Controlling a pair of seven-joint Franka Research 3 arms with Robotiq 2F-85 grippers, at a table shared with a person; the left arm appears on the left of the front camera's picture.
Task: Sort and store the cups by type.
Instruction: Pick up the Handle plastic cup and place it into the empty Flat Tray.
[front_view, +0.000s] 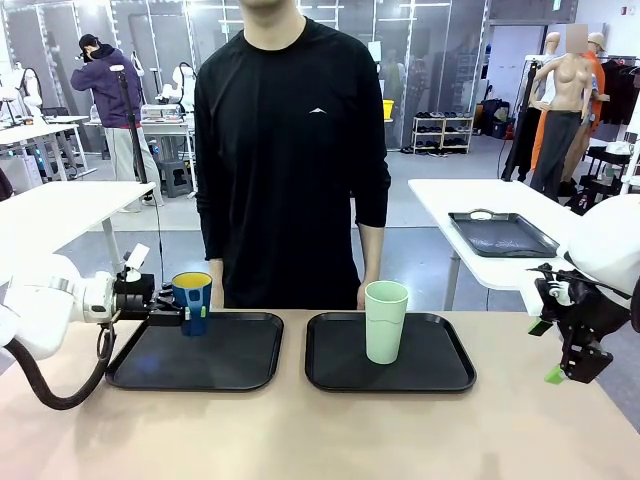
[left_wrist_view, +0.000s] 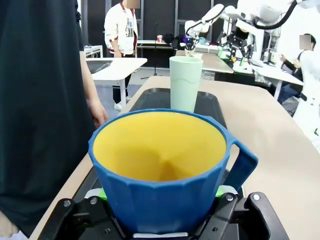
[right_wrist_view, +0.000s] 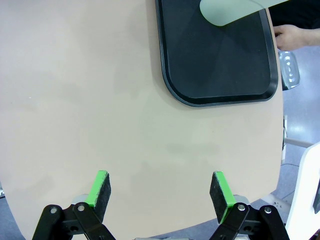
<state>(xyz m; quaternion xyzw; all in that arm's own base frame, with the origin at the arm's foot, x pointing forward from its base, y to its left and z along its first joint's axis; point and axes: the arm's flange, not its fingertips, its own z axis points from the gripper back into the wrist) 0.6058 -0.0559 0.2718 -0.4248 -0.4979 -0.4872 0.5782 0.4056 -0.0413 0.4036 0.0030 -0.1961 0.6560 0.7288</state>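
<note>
We note two flat black plastic trays side by side, lower centre. Tall mint-green plastic tumbler upright on right-hand tray. Left gripper clamped on dark blue handled mug, upright over left-hand tray's upper edge. Right gripper spread, empty, lower right of tumbler.
</note>
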